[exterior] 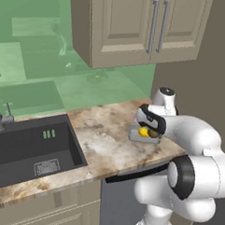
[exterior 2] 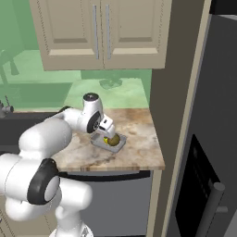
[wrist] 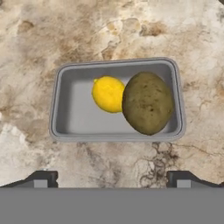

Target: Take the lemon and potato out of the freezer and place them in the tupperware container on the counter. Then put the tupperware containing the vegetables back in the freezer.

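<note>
since both items already sit inside the tub (wrist: 65,109), i log the first half of the job as done.

item: lemon (wrist: 107,93). in the tub, toward its middle, touching or just beside the potato in the hand view.

item: potato (wrist: 147,103). in the tub next to the lemon, filling most of one end; it partly overlaps the lemon as seen from the hand.

item: tub, also seen at (exterior: 136,138) and (exterior 2: 98,141). flat on the counter (wrist: 109,30), near the counter's end by the tall panel next to the freezer (exterior 2: 208,139). upright, not tilted.

item: claw (wrist: 113,177). jaws spread wide, one fingertip (wrist: 41,178) at each lower corner of the hand view, nothing between them. it hangs over the tub and looks down into it, clear of the rim as far as i can tell, holding nothing and touching nothing. in the base views it sits at (exterior: 147,128) and (exterior 2: 109,133), directly above the tub.

remaining, by my reckoning: grip the tub by a wall or rim, lift it with both items inside, carry it to the freezer and set it on a shelf. the freezer door looks open in the right base view, so i judge opening it is not left to do.

risk note: the walls are low and flared, so a tilt in transit could roll the round items out.
</note>
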Robot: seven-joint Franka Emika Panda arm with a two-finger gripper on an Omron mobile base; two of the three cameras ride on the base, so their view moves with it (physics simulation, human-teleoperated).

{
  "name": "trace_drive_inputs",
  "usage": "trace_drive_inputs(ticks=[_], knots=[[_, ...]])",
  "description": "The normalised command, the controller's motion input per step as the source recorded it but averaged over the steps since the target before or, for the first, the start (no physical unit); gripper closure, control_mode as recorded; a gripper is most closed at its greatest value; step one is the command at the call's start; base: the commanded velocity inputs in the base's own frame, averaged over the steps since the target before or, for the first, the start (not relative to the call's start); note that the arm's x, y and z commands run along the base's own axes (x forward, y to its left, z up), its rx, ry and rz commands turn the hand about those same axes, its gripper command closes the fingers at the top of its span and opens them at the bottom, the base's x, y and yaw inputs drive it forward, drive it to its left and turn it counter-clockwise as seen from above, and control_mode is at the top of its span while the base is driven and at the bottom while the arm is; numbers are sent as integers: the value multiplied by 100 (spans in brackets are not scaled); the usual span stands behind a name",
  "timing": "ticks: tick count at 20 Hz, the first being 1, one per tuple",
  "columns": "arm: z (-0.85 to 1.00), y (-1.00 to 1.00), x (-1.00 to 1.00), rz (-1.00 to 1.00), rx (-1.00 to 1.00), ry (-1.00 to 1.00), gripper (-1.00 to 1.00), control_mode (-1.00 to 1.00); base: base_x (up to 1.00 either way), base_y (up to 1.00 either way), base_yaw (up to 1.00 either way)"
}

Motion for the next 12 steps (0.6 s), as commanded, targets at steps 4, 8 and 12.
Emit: trace_drive_inputs(ticks=[4, 8, 12], knots=[[8, 56, 6, 0, 0, 5, -100, -100, 0, 0, 0], [-29, 41, 24, 0, -10, 10, -100, -100, 0, 0, 0], [-20, 9, 9, 0, -7, 8, -100, -100, 0, 0, 0]])
